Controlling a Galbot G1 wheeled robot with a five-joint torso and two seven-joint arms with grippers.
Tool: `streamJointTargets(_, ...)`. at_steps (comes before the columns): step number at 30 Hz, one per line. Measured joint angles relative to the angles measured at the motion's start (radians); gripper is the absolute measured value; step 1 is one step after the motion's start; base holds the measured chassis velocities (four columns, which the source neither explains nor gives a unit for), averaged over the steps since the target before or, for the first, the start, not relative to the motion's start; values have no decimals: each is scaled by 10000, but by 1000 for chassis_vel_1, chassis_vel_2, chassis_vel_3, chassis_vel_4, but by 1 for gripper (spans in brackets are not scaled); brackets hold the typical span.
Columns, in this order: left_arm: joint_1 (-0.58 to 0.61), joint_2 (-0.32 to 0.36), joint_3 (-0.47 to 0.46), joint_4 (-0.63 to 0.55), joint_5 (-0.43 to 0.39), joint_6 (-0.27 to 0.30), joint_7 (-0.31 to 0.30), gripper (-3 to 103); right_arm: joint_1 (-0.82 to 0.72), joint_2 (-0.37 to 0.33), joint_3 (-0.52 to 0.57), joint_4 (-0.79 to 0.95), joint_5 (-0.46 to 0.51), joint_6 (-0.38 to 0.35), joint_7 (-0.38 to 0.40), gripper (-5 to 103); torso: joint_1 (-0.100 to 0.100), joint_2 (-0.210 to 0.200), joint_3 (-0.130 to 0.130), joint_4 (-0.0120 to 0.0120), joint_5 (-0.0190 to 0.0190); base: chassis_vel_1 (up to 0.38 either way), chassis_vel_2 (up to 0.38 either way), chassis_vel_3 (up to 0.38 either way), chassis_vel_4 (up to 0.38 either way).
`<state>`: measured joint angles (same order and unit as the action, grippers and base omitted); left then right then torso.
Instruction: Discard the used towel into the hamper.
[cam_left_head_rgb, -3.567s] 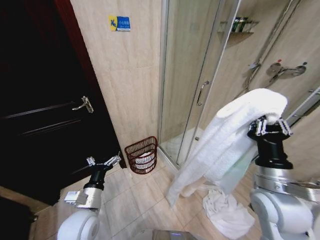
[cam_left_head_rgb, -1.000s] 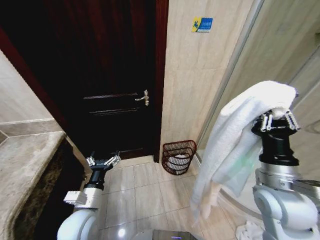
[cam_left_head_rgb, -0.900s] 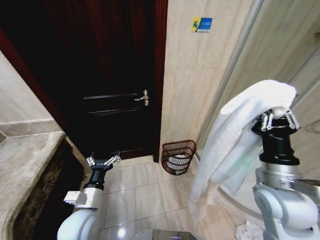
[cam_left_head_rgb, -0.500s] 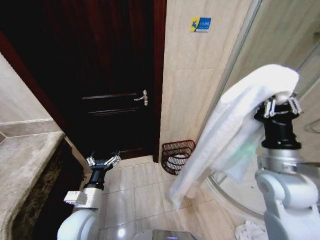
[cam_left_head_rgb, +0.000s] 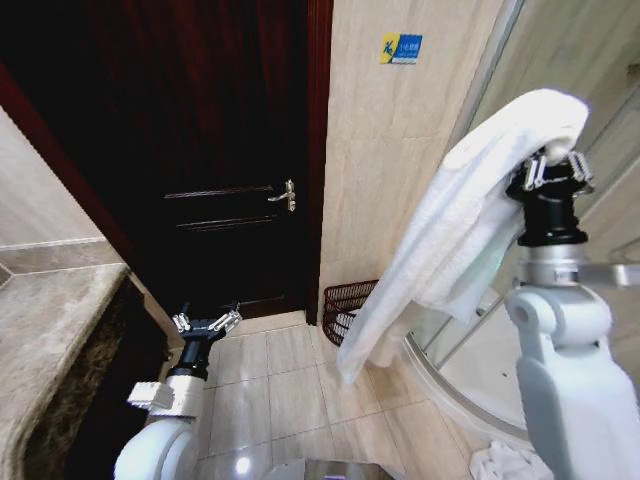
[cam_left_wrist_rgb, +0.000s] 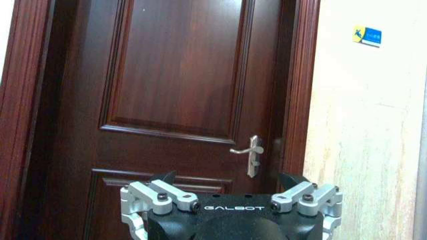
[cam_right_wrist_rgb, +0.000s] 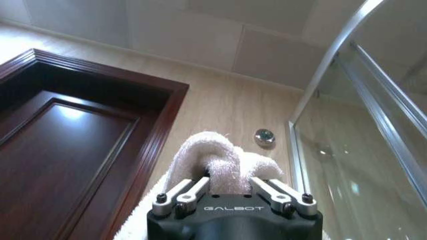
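Observation:
A long white towel (cam_left_head_rgb: 450, 220) hangs from my right gripper (cam_left_head_rgb: 553, 168), which is raised high at the right and shut on the towel's folded top (cam_right_wrist_rgb: 217, 167). The towel drapes down to the left, and its lower end covers part of the hamper (cam_left_head_rgb: 345, 300), a dark reddish-brown wire basket on the floor against the beige wall. My left gripper (cam_left_head_rgb: 207, 324) is low at the left, far from both, open with nothing in it, and it faces the door (cam_left_wrist_rgb: 180, 100).
A dark wooden door (cam_left_head_rgb: 200, 150) with a metal handle (cam_left_head_rgb: 283, 194) fills the back left. A stone counter edge (cam_left_head_rgb: 50, 330) is at the left. A glass shower enclosure (cam_left_head_rgb: 490, 330) curves at the right, with another white cloth (cam_left_head_rgb: 500, 462) on the floor.
The view swung left from the shower to the door. In the last second my right gripper rose with the towel, whose hanging end swung left and now covers part of the hamper.

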<state>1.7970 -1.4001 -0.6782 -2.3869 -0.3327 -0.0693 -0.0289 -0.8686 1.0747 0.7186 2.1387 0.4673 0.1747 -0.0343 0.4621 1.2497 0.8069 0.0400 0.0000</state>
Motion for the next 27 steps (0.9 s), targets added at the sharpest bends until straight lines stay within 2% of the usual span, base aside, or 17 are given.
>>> streamJointTargets(8,0,0,0,0,0,0,0,100,658,177,-340,-568,-189,218,-254,13,0,0,-1,1,-2,0,0,0,0)
streamJointTargets(14,0,0,0,0,0,0,0,100,793,302,-430,-510,-223,88,-384,13,-1,1,-2,0,-2,0,0,0,0)
streamJointTargets(27,1,0,0,0,0,0,0,100,412,410,-405,-328,-161,122,-428,13,-3,1,-3,-2,-1,-54,47,50,-53)
